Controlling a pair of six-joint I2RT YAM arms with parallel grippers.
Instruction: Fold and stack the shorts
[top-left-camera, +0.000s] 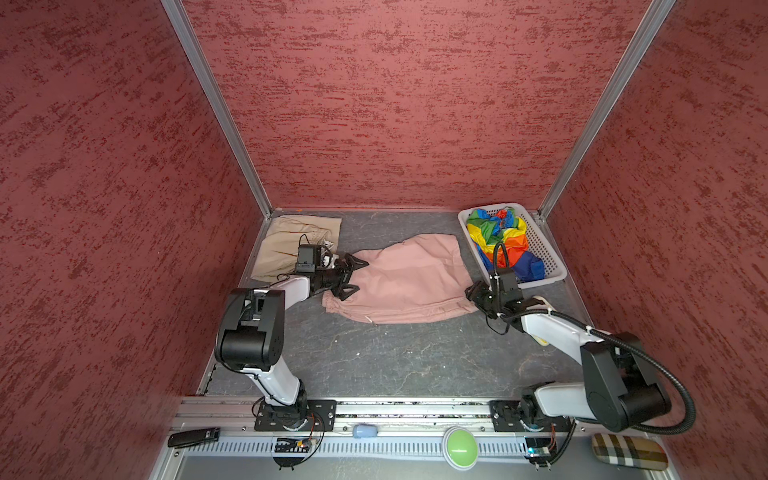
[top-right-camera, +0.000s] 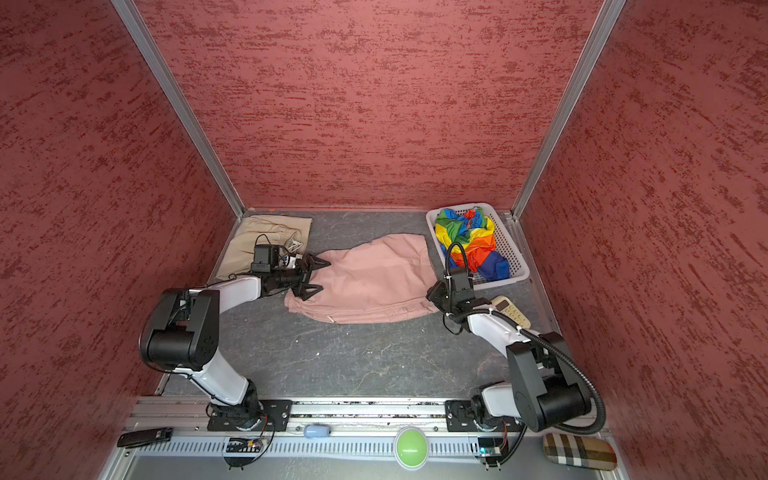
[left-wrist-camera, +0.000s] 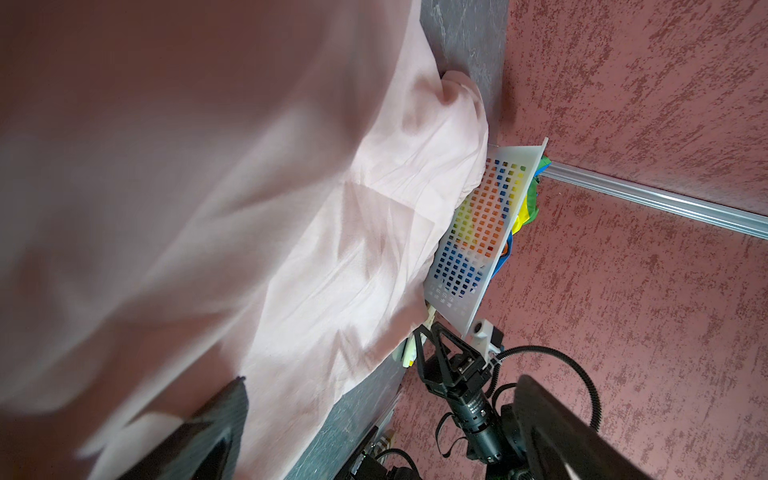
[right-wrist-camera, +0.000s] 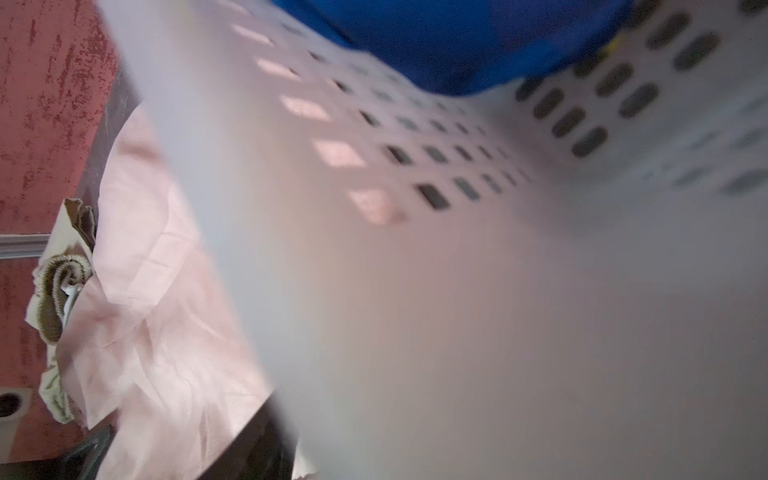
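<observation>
Pink shorts (top-left-camera: 409, 276), mid-tabletop, unfolded; left hand (top-left-camera: 362, 275) gaping, empty; right hand (top-left-camera: 473, 291) partly open, opening. Next: pinch edge, fold.

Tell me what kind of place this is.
Probably a robot lab workcell, not a home: a left arm and a right arm are mounted on an aluminium rail at the front, red textured panels wall the grey tabletop on three sides, and a green dome button sits by the rail.

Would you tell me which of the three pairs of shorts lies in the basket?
The rainbow-striped pair, bunched in the white basket; the beige pair and the pink pair lie on the table.
</observation>
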